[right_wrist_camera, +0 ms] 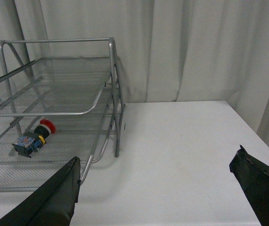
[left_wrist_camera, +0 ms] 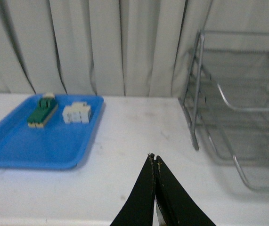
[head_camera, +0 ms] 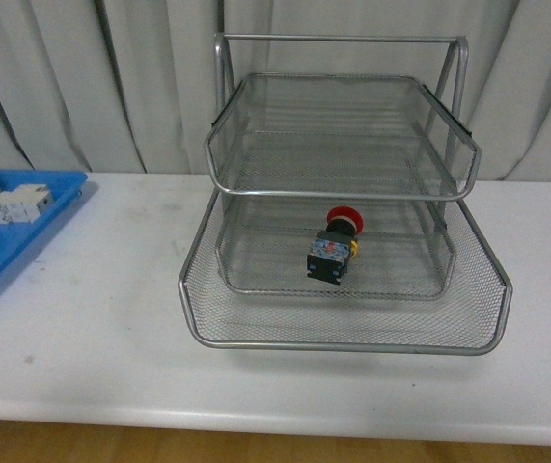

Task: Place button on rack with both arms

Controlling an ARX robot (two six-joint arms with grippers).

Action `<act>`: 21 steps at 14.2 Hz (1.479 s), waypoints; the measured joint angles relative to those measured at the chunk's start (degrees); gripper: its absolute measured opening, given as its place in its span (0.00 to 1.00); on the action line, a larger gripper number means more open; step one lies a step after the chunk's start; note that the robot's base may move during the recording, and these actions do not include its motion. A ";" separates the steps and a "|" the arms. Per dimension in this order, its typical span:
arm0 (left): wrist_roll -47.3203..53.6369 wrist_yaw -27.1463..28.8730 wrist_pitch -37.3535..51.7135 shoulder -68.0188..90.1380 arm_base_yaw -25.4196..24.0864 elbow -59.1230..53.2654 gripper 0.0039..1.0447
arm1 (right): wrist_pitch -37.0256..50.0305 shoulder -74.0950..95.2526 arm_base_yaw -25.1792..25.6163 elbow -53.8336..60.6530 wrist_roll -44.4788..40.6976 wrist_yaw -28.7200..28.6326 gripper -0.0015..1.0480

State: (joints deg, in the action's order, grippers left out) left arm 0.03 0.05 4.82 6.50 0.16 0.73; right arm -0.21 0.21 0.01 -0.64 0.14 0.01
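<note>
Left gripper (left_wrist_camera: 154,159): both black fingers (left_wrist_camera: 141,197) pressed tip to tip, no gap, nothing between them. It hangs over bare white table (left_wrist_camera: 125,141), apart from everything on it.

Right gripper (right_wrist_camera: 157,157): fingers (right_wrist_camera: 56,195) spread wide, nothing held. Bare table lies between them, and both fingers are high, well short of the rack.

Button (head_camera: 334,249) is free of both grippers, lying on its side inside the rack (head_camera: 343,345). The red cap points toward the rack's back, the dark body toward its front rim. It appears to rest on the mesh of the lower tray, near that tray's front edge and about midway across. The right wrist view also shows the button (right_wrist_camera: 33,137) under the top tray. The left wrist view catches only its cap and part of its body at the frame edge.

The rack stands toward the table's back edge, its lower tray reaching furthest forward.

Blue tray (head_camera: 24,241) sits at the table's left edge, well apart from the rack. It carries a green-and-cream block (left_wrist_camera: 42,112) and, just beside it, a white component (left_wrist_camera: 77,113).
</note>
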 joint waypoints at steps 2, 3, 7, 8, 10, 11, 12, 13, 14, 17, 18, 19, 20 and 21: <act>0.00 0.02 -4.33 -5.99 0.00 0.17 0.01 | 0.00 0.00 0.00 0.00 -0.02 0.00 0.94; 0.00 0.09 -5.29 -5.99 0.00 -0.20 0.01 | 0.02 0.00 0.00 0.00 0.00 0.00 0.94; -0.02 0.02 -5.05 -6.01 0.00 -0.20 0.28 | 4.70 2.82 1.57 -0.04 2.01 -4.68 0.94; -0.02 -0.04 -5.01 -6.01 0.00 -0.20 0.42 | 18.08 16.70 1.14 -2.03 6.64 -8.39 0.94; -0.02 -0.07 -5.05 -6.01 0.00 -0.20 0.70 | 40.28 47.98 -5.35 -12.26 12.76 -7.26 0.94; -0.02 -0.04 -5.03 -6.01 0.00 -0.20 0.82 | 42.23 59.10 -7.61 -18.80 14.38 -5.51 0.94; 0.02 -0.04 -5.03 -6.01 0.00 -0.20 0.95 | 37.99 69.68 -10.25 -25.51 15.47 -4.61 0.94; 0.00 -0.04 -5.03 -6.01 0.00 -0.20 0.93 | 33.62 77.02 -12.63 -29.81 15.61 -3.85 0.89; 0.00 -0.04 -5.03 -6.01 0.00 -0.20 0.94 | 23.74 83.89 -17.73 -37.77 14.82 -2.36 0.61; 0.00 -0.04 -5.03 -6.01 0.00 -0.20 0.94 | 10.23 90.12 -23.82 -43.56 15.17 -1.90 0.08; 0.00 -0.04 -5.03 -6.01 0.00 -0.20 0.94 | 9.40 90.86 -24.22 -43.78 15.61 -1.90 0.02; 0.00 -0.07 -5.05 -6.01 0.00 -0.20 0.94 | 8.81 91.62 -24.98 -43.98 16.59 -1.90 0.02; 0.00 -0.04 -5.03 -6.01 0.00 -0.20 0.94 | 8.35 91.93 -26.34 -43.98 17.57 -1.88 0.02; 0.00 -0.07 -5.05 -6.01 0.00 -0.20 0.94 | 7.93 92.00 -27.12 -43.91 18.08 -1.88 0.02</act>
State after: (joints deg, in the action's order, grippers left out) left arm 0.03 -0.01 -0.23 0.49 0.16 0.54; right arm 7.73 92.20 -27.11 -44.56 18.22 -1.87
